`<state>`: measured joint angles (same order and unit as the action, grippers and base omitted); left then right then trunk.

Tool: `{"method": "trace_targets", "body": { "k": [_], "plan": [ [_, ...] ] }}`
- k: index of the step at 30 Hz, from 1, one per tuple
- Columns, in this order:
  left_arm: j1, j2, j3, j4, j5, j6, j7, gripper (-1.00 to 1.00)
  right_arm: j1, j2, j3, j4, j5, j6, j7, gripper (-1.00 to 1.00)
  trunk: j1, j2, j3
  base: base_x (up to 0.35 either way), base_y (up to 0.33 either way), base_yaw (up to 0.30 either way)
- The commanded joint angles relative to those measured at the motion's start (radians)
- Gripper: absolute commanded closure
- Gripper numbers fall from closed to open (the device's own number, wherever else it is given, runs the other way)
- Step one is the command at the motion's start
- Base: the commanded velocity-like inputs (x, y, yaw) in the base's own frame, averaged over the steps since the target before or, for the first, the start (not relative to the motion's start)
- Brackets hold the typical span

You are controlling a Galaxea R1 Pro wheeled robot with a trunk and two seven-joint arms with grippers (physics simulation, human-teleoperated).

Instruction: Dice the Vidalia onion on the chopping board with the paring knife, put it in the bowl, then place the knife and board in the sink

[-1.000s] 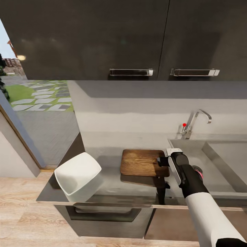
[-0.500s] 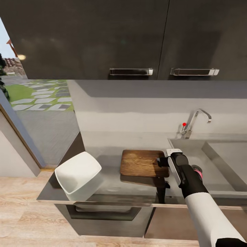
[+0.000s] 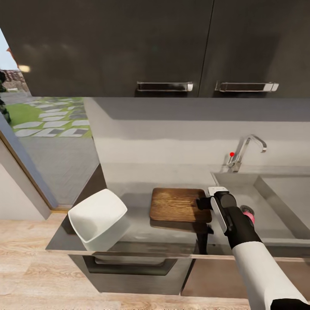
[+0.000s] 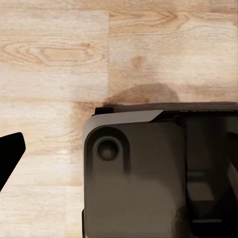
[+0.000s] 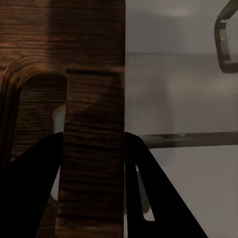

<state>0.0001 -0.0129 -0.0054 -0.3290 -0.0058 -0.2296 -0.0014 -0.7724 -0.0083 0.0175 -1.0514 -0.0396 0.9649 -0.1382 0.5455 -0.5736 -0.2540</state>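
The dark-brown chopping board (image 3: 177, 204) hovers a little above the grey countertop (image 3: 137, 189), casting a shadow below it. My right gripper (image 3: 204, 203) is shut on its right end. In the right wrist view that end of the board (image 5: 94, 99) fills the gap of the gripper (image 5: 93, 135). To the left, the white bowl (image 3: 98, 218) sits tilted at the counter's front corner. A small pinkish-red rounded shape (image 3: 248, 212) peeks from behind my right forearm in the sink (image 3: 275, 193); whether it is the Vidalia onion or the paring knife's handle I cannot tell. My left gripper's black fingertip (image 4: 11, 151) stands far to one side over wooden floor.
A curved chrome tap (image 3: 247, 148) with a red dot stands behind the sink. Dark wall cabinets (image 3: 163, 43) hang overhead. Below the counter is a drawer front with a black handle (image 3: 129, 263). A glass door (image 3: 47, 142) opens to a garden on the left.
The head view has shifted slightly. The board, the right gripper and the bowl stay in about the same places.
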Motion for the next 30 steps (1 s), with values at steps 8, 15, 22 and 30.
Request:
{"method": "trace_targets", "body": {
  "k": [8, 15, 22, 30],
  "plan": [
    [0.000, 0.000, -0.001, -0.001, 0.000, -0.002, 0.000, -1.00, -0.001, -0.001, 0.001, -0.001, -0.005, 0.004, -0.005, 1.00, 0.000, -0.001, -0.011, 0.000, 0.000, 0.000],
    [0.000, 0.000, -0.001, -0.001, 0.000, -0.002, 0.000, -1.00, -0.001, -0.001, 0.001, -0.001, -0.005, 0.003, -0.004, 1.00, 0.000, -0.001, -0.015, 0.000, 0.000, 0.000],
    [0.000, 0.000, -0.001, -0.001, 0.000, -0.002, 0.000, -1.00, -0.001, 0.000, 0.001, -0.001, -0.006, 0.003, -0.004, 1.00, 0.000, -0.001, -0.016, 0.000, 0.000, 0.000],
    [0.000, 0.000, 0.000, -0.001, 0.000, -0.002, 0.000, -1.00, -0.001, 0.001, 0.002, -0.001, -0.006, 0.003, -0.003, 1.00, 0.000, -0.001, -0.016, 0.000, 0.000, 0.000]
  ]
}}
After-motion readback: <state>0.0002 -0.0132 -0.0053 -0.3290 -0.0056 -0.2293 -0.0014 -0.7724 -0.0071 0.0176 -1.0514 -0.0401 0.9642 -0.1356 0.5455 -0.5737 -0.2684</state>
